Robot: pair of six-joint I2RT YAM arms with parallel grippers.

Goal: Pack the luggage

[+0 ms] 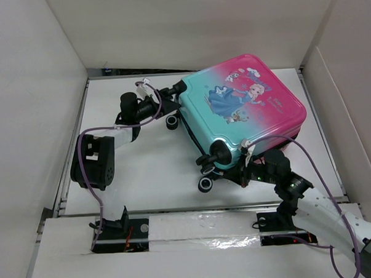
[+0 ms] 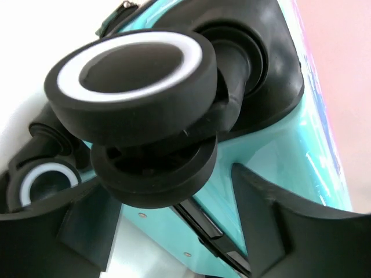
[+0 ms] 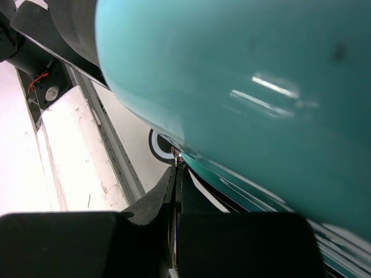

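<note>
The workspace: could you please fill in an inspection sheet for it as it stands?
Surface: white table.
Job's things: luggage closed, lying flat, picture side up.
Clutter: nothing seen.
Grippers: left gripper open, jaws either side of a wheel; right gripper shut at the luggage's near seam.
Cables: purple cables run along both arms.
Surroundings: white walls on three sides.
</note>
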